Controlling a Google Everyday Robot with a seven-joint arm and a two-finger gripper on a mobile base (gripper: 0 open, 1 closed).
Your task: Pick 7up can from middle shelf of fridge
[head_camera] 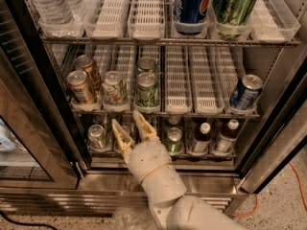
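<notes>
The 7up can (114, 87), whitish-silver with green and red marks, stands at the front of the middle shelf (201, 112), second lane from the left, inside the fridge (158, 178). My gripper (127, 120) is open and empty. It points up, with its fingertips at the shelf's front edge just below and right of the 7up can. One finger (121, 135) is below the can, the other is below the green can (147, 89) beside it.
Two copper-orange cans (80, 86) stand left of the 7up can, and a second green can (147, 63) behind. A blue can (245, 91) is at far right. Bottles and large cans (192, 4) fill part of the top rack; cans and bottles (225, 135) the bottom one. The door frame (29, 104) stands left.
</notes>
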